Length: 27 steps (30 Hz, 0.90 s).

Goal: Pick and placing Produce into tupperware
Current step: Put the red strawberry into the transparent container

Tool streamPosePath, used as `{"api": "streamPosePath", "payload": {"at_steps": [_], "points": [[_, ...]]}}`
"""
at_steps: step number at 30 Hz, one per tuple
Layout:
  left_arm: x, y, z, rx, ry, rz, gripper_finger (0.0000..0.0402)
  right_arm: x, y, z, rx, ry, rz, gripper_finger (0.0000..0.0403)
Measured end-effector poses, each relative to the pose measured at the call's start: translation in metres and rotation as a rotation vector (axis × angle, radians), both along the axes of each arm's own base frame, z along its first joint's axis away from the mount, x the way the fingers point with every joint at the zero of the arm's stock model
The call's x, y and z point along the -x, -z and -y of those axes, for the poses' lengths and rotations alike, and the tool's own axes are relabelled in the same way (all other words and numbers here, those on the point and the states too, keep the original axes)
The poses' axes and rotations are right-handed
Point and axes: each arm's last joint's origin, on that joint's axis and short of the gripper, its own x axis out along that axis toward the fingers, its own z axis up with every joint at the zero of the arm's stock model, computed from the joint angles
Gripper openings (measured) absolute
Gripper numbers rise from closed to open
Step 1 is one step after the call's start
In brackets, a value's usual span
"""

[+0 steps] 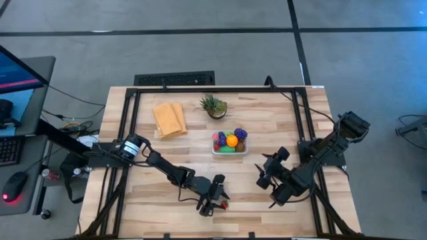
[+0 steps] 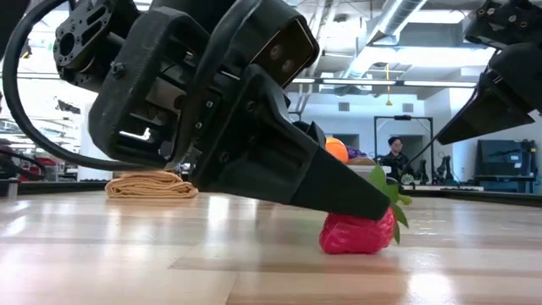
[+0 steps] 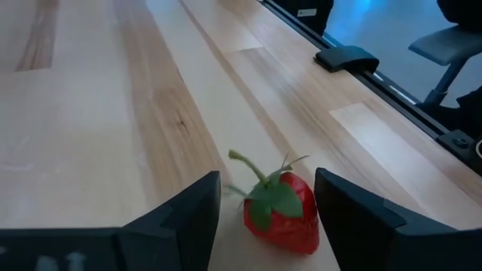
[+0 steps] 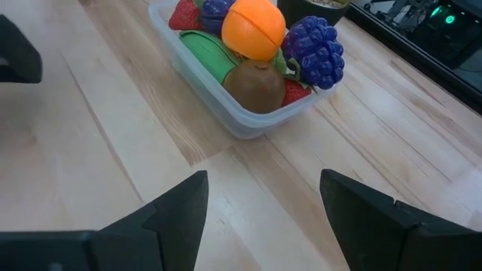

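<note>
A small red strawberry (image 3: 285, 218) with a green leaf cap lies on its side on the table near the front edge (image 1: 224, 205). My left gripper (image 1: 212, 203) reaches down at a slant and its open fingers stand on either side of the strawberry (image 2: 356, 235). The clear tupperware (image 4: 248, 120) sits mid-table (image 1: 215, 151). It holds an orange (image 4: 254, 26), purple grapes (image 4: 316, 51), a brown kiwi, green pieces and strawberries. My right gripper (image 4: 263, 218) hovers open, nothing between its fingers, near-right of the tupperware (image 1: 267, 177). My left gripper has one finger (image 3: 339, 211) against one side of the strawberry (image 3: 310, 214). The other finger (image 3: 197, 207) stands a small gap off its opposite side. The fingers slant down from the table's left. The strawberry rests on the table, leaf cap toward the far side.
A spiky green potted plant (image 1: 213, 107) and a folded yellow-orange cloth (image 1: 169, 119) sit at the table's far side. Black frame rails (image 1: 127, 133) run along the left and right edges. A person (image 2: 394, 152) shows in the room beyond.
</note>
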Motion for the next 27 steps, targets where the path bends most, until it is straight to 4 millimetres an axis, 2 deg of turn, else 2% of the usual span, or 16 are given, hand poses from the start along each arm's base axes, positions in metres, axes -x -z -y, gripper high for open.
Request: {"api": "streamPosePath", "payload": {"at_steps": [27], "points": [[0.0014, 0.0035, -0.0007, -0.003, -0.007, -0.043, 0.0143, 0.0019, 0.0, -0.0024, 0.0, -0.013, 0.0, 0.025]]}}
